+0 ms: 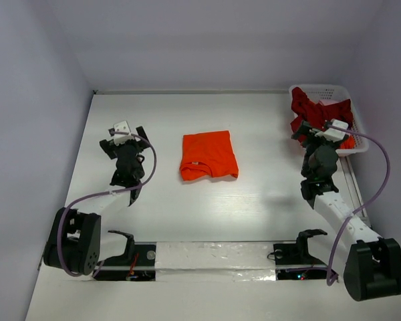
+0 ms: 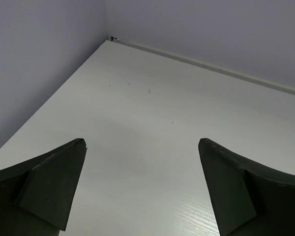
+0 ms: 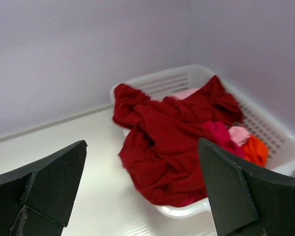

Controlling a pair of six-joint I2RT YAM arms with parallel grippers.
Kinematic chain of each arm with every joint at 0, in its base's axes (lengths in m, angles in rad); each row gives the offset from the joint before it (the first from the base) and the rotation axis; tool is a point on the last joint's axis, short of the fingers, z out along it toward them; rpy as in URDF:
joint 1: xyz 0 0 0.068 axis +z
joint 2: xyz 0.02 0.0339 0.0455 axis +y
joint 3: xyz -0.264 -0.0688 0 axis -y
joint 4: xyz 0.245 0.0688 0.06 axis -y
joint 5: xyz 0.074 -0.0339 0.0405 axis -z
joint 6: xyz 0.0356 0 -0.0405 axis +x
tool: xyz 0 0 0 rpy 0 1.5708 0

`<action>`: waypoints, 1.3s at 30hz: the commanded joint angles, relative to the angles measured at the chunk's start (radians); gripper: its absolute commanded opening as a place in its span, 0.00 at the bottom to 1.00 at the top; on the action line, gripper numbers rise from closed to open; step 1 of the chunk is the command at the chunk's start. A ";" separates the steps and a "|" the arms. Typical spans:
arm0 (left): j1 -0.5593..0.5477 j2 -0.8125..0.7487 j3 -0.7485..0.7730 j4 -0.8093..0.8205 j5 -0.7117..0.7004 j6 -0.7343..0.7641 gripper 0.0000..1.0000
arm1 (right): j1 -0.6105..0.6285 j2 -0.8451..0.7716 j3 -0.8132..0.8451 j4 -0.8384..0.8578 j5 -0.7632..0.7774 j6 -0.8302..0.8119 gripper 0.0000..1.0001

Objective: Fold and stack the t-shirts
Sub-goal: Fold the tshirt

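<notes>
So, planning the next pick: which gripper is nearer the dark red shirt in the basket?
Right. The right gripper hovers beside the dark red shirt; the left gripper sits beyond the orange shirt.

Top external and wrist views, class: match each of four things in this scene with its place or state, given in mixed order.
Things:
1. orange t-shirt
2. crimson t-shirt
3. white lattice basket
4. left claw

Places or states:
a. open, nothing between its fingers, above the table
b. at the table's far right corner
c. folded, lying mid-table
d. spilling over the basket's rim

Pairs: 1-c, 2-d, 3-b, 4-a
</notes>
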State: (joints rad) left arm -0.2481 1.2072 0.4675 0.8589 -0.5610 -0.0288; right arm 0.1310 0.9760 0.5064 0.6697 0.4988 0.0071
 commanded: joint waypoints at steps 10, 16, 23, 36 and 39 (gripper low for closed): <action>0.035 0.058 -0.064 0.272 0.050 0.102 0.99 | -0.060 0.211 -0.100 0.392 -0.215 0.010 1.00; 0.035 0.098 -0.208 0.467 0.113 0.119 0.99 | -0.080 0.276 -0.080 0.422 -0.239 0.011 1.00; 0.067 0.198 -0.259 0.709 0.119 0.125 0.95 | -0.080 0.282 -0.157 0.551 -0.187 0.041 1.00; 0.115 0.241 -0.302 0.799 0.208 0.086 0.99 | -0.080 0.308 -0.175 0.620 -0.131 0.059 1.00; 0.115 0.245 -0.276 0.763 0.191 0.078 0.99 | -0.080 0.309 -0.177 0.625 -0.129 0.060 1.00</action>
State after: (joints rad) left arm -0.1390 1.4555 0.1570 1.2903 -0.3702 0.0685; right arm 0.0582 1.2846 0.3233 1.1976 0.3370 0.0593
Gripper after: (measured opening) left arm 0.990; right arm 0.996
